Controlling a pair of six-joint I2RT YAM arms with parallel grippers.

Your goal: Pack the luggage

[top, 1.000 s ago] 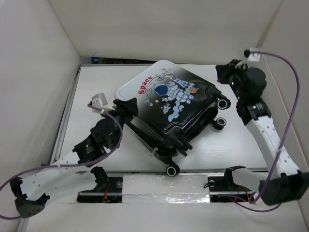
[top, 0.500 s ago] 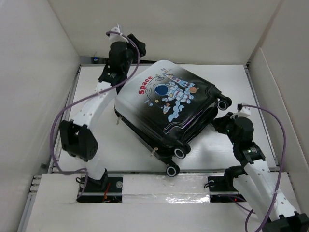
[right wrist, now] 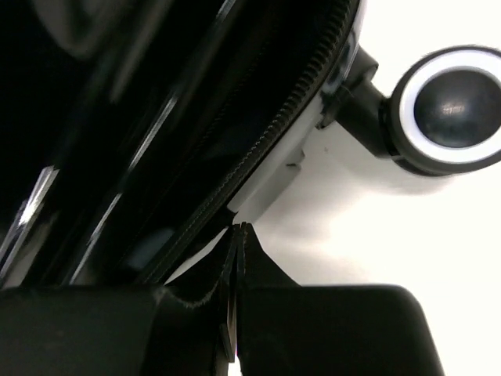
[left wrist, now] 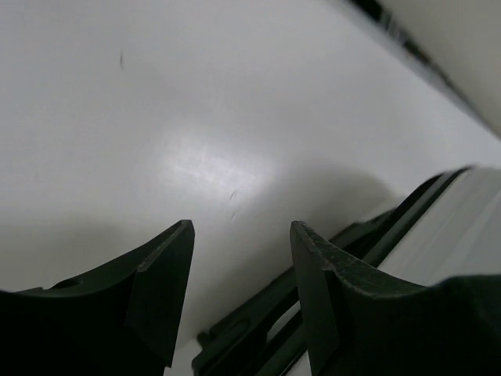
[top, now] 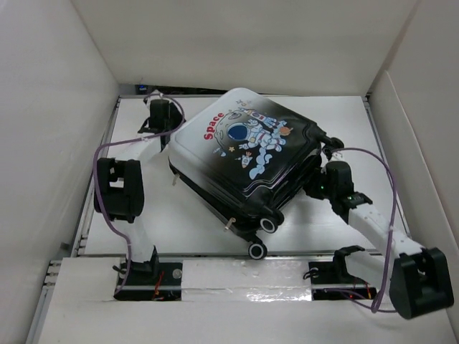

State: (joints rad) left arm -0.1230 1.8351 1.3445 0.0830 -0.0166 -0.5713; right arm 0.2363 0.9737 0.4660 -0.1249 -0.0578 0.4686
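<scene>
Since the suitcase (top: 244,161) looks unzipped, my closed right gripper (right wrist: 237,229) meets its zipper (right wrist: 291,116) just ahead; my left gripper (left wrist: 241,232) stands open, empty.

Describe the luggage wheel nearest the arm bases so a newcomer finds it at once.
Find the luggage lying askew on the table. Its dark near corner carries two black wheels. The near wheel is the one at the table's front edge; its twin sits further in, tucked against the shell.
</scene>
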